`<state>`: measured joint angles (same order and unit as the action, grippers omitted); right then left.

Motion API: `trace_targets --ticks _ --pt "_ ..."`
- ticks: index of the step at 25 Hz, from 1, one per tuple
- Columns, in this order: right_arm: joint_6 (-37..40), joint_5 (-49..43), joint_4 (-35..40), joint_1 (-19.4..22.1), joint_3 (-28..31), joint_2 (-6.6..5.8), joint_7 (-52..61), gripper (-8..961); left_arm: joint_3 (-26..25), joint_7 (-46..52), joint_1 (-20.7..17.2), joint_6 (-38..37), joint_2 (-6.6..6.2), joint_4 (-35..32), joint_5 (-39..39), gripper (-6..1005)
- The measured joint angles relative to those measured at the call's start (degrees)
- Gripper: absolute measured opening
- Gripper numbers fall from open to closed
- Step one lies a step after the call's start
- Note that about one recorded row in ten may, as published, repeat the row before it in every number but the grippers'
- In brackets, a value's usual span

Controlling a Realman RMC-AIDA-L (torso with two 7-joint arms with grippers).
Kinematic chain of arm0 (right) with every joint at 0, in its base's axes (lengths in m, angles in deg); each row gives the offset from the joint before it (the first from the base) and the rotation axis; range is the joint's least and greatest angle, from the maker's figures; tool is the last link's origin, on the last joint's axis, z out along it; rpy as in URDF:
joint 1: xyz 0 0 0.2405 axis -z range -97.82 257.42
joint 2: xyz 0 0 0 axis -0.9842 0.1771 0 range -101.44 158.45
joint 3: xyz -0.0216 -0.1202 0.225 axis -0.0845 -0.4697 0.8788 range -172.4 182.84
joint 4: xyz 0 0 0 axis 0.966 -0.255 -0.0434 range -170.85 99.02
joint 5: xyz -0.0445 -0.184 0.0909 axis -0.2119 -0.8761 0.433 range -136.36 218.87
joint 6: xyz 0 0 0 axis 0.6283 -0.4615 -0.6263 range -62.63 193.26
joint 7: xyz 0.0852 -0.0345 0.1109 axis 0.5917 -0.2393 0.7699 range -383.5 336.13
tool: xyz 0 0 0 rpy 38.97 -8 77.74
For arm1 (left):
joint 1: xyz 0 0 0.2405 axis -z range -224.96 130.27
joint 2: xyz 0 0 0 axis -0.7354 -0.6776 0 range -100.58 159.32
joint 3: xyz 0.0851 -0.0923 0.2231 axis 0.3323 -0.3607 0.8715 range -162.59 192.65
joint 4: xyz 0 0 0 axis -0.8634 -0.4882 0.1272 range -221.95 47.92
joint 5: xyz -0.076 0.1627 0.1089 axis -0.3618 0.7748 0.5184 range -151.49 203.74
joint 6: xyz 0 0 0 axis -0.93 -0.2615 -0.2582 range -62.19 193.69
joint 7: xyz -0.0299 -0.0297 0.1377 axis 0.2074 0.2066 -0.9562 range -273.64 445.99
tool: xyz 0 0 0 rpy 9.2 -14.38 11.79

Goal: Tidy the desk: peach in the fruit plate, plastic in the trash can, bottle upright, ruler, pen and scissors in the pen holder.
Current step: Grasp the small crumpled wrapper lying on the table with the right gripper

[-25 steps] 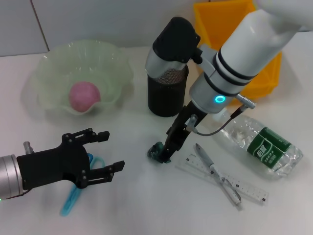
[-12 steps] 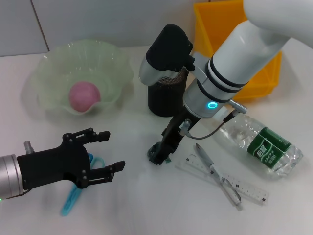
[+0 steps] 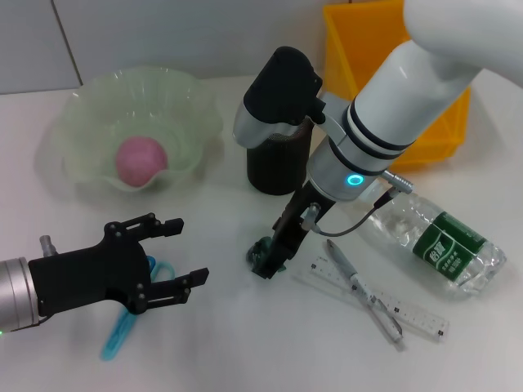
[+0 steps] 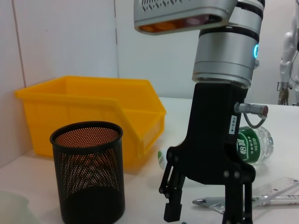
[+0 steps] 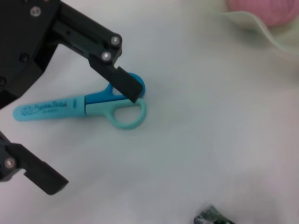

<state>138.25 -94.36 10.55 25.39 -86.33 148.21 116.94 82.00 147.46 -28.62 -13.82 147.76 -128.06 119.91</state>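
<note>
Plastic first: one small crumpled dark-green scrap lies mid-worktop, right tool over it, grip state unclear. One clear ruler and one silver pen cross just beside, both running toward the near-right edge. One light-blue scissors lies under the spread-fingered left tool, open white room between.

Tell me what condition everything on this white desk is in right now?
Pink peach: inside pale green scalloped bowl.
Clear water bottle: lying down, capped.
Black mesh pen holder: upright, empty.
Blue-handled scissors: flat, closed, covered.
Left gripper: open above the scissors.
Right gripper: at crumpled plastic.
</note>
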Motion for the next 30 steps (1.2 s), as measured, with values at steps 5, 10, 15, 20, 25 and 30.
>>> trace_targets --ticks 5,10,15,20,25,30 --pt "-0.34 0.0 -0.37 -0.08 -0.94 0.0 0.0 685 0.0 0.01 0.0 0.01 0.0 0.0 0.0 797" --pt "-0.8 0.03 -0.76 -0.42 -1.35 0.0 0.1 682 0.0 -0.07 0.0 -0.01 0.0 0.0 0.0 797" --pt "-1.57 0.06 -1.66 -0.62 -1.53 0.03 0.12 600 0.0 -0.16 0.0 -0.17 0.0 0.0 0.0 797" --pt "-2.41 0.09 -1.9 -0.69 -2.79 0.07 0.2 434 0.0 -0.24 0.03 -0.11 0.0 0.0 0.0 797" --pt "-2.49 0.09 -1.91 -0.69 -2.85 0.09 0.24 378 0.0 -0.29 0.05 -0.06 -0.07 0.0 0.0 794" --pt "-2.73 0.09 -1.91 -0.7 -2.84 0.09 0.26 266 0.0 -0.29 0.08 -0.1 -0.09 0.0 0.0 793"
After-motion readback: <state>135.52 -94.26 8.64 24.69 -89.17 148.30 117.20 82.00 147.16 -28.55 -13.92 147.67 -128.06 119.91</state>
